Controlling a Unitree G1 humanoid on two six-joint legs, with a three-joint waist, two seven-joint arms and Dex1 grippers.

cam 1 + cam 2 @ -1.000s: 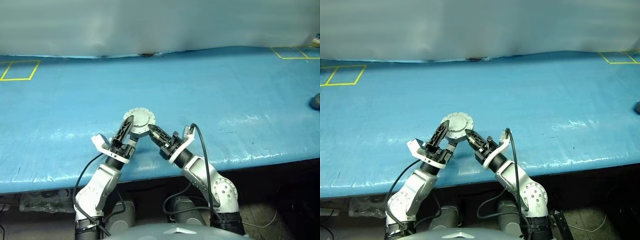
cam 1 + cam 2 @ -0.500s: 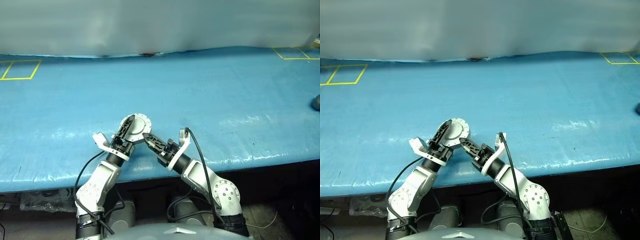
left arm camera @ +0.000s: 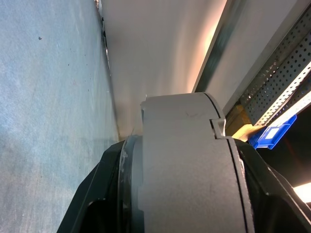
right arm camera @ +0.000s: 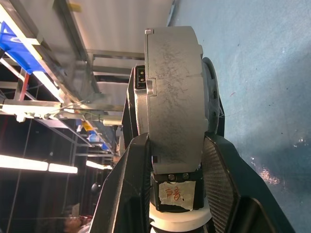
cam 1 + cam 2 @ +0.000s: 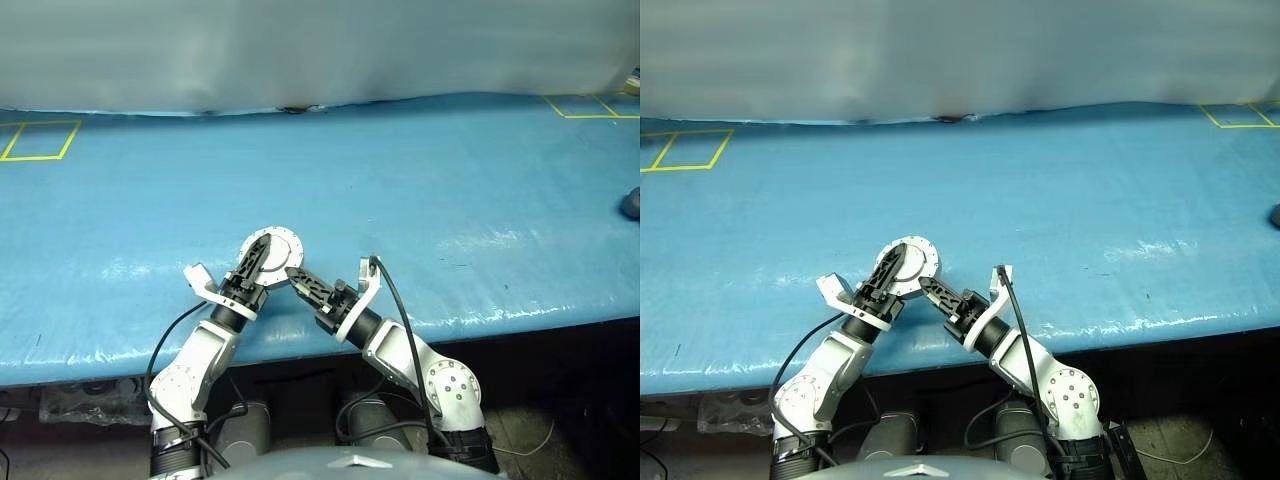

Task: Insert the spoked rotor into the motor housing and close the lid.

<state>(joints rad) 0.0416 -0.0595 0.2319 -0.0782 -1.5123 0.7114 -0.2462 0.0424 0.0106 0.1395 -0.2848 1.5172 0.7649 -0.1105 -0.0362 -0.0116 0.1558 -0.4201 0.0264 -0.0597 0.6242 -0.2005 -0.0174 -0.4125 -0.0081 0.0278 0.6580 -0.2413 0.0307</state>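
Hidden: the motor housing's (image 4: 175, 92) inside cannot be seen, so whether the spoked rotor sits in it cannot be told; the windings are out of sight as well.
Cut off: in the left wrist view the grey housing body crowds the frame and runs off its lower edge.
Hard to make out: a small dark object (image 5: 631, 203) at the far right edge of the table, too small to identify.
Surface: a long table covered in blue sheeting (image 5: 420, 170), with yellow tape rectangles (image 5: 40, 140) near its far corners.
Room: a pale wall behind the table; the right wrist view shows metal shelving, strip lights and blue bins.
Lid: the lid (image 5: 276, 247) shows its plain grey outer face with a raised hub and lies flat against the housing.
Housing position: held off the table, above its near edge, between the two grippers.
Left gripper: the left gripper (image 5: 258, 258) has its black fingers (image 3: 104, 184) on either side of the housing, clasping it.
Right gripper: the right gripper (image 4: 176, 160) pinches the housing rim between its two fingers, partly spread.
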